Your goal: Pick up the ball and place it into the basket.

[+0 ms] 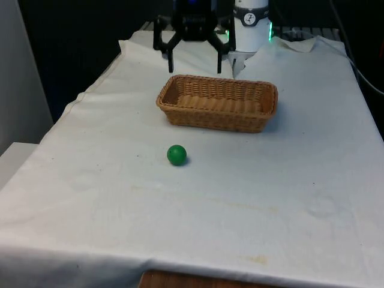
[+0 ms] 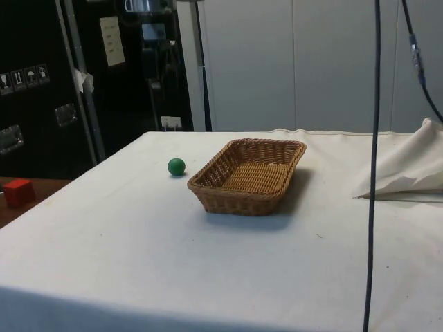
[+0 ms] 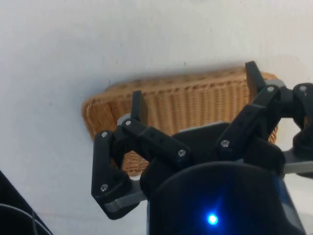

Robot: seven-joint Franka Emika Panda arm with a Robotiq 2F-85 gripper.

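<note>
A small green ball (image 1: 176, 155) (image 2: 176, 166) lies on the white cloth in front of the basket, a short way off its near long wall. The woven wicker basket (image 1: 218, 102) (image 2: 248, 176) (image 3: 186, 103) is oblong and holds nothing. My gripper (image 1: 195, 65) (image 3: 195, 93) hangs open in the air in front of the basket's near rim, towards the front view's left. Its fingers are spread wide with nothing between them, and the ball is far below it, on the same side of the basket.
A crumpled fold of white cloth (image 2: 405, 169) lies beyond the basket at the table's far end. A red block (image 2: 18, 191) sits off the table on a lower surface. A black cable (image 2: 374, 166) hangs down in the side view.
</note>
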